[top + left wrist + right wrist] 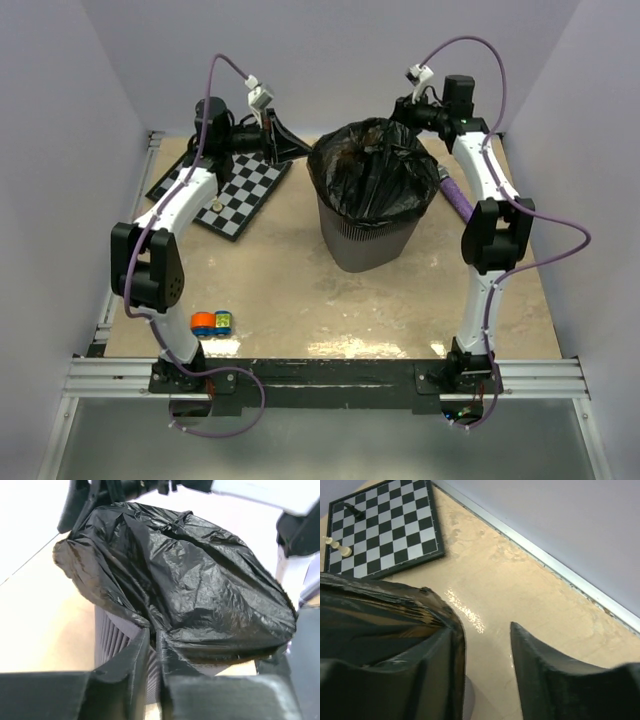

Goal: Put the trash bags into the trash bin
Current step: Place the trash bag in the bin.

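Your black trash bag (372, 165) drapes over the rim of the ribbed trash bin (365, 245), mid-desk (300, 290). Your left hand (152, 647) stands narrow at the bag's hem; your right hand (484, 630) stands half-wide, desk showing between its fingers.

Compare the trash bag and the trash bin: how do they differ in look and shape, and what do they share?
The trash bag is glossy, crinkled black, while the trash bin is duller grey with a ribbed wall. The trash bag is soft and billows shapelessly over the rim, whereas the trash bin is rigid, stands upright and tapers toward its base. Both are dark-toned and sit together, with the bag draped over the bin's mouth.
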Robot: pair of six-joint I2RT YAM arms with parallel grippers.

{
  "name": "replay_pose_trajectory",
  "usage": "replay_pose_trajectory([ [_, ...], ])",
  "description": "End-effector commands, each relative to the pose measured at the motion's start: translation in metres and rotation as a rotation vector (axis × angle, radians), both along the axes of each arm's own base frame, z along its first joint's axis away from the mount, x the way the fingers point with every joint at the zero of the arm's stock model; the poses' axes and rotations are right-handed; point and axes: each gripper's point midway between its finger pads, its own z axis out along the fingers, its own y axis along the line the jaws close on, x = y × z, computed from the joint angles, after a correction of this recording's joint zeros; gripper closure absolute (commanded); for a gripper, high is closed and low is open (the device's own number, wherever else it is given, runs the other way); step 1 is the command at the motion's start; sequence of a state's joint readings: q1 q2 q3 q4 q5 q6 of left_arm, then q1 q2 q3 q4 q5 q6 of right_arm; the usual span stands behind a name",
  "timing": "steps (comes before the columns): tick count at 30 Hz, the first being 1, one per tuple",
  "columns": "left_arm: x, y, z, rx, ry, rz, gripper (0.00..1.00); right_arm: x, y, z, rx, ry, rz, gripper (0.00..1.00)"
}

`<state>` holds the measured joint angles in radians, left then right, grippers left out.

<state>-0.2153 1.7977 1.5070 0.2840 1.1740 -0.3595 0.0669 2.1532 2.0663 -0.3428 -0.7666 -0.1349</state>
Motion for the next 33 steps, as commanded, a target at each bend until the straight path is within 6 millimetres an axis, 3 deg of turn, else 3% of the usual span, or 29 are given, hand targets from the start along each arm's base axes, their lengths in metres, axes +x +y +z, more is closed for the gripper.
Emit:
replay_pose_trajectory([
  [1,-0.019,-0.006,-0.018,-0.029,0.117,-0.142,0.94,-0.015,-0.017,0.09,0.008,-0.167,-0.066,0.38],
  [4,-0.022,0.004,-0.013,-0.053,0.129,-0.126,1.0,-0.02,-0.043,0.124,0.001,-0.232,-0.129,0.31],
  [6,-0.024,0.009,-0.013,-0.057,0.132,-0.121,1.0,-0.033,-0.047,0.143,-0.009,-0.27,-0.136,0.25],
  [7,-0.025,0.011,-0.015,-0.059,0.15,-0.116,1.0,-0.036,-0.067,0.147,-0.028,-0.281,-0.174,0.23],
  [11,-0.025,0.018,-0.014,-0.075,0.167,-0.095,1.0,-0.078,-0.085,0.167,-0.094,-0.352,-0.2,0.21],
  [13,-0.025,0.018,-0.013,-0.083,0.161,-0.089,1.0,-0.102,-0.09,0.166,-0.12,-0.366,-0.206,0.23],
  [19,-0.024,0.015,-0.007,-0.096,0.151,-0.089,1.0,-0.174,-0.103,0.136,-0.21,-0.317,-0.224,0.21],
  [20,-0.024,0.017,-0.004,-0.096,0.138,-0.087,0.91,-0.183,-0.102,0.13,-0.225,-0.312,-0.21,0.21],
  [21,-0.022,0.018,0.0,-0.101,0.132,-0.08,0.64,-0.192,-0.102,0.124,-0.244,-0.302,-0.196,0.21],
  [22,-0.019,0.019,0.007,-0.11,0.132,-0.07,0.52,-0.199,-0.101,0.118,-0.25,-0.278,-0.179,0.2],
  [24,-0.014,0.019,0.02,-0.123,0.109,-0.066,0.41,-0.211,-0.098,0.111,-0.271,-0.251,-0.143,0.21],
  [28,-0.006,0.005,0.021,-0.124,0.121,-0.089,0.37,-0.234,-0.092,0.101,-0.315,-0.229,-0.041,0.21],
  [33,-0.014,-0.011,0.008,-0.113,0.128,-0.135,0.36,-0.265,-0.088,0.08,-0.389,-0.196,0.082,0.19],
])
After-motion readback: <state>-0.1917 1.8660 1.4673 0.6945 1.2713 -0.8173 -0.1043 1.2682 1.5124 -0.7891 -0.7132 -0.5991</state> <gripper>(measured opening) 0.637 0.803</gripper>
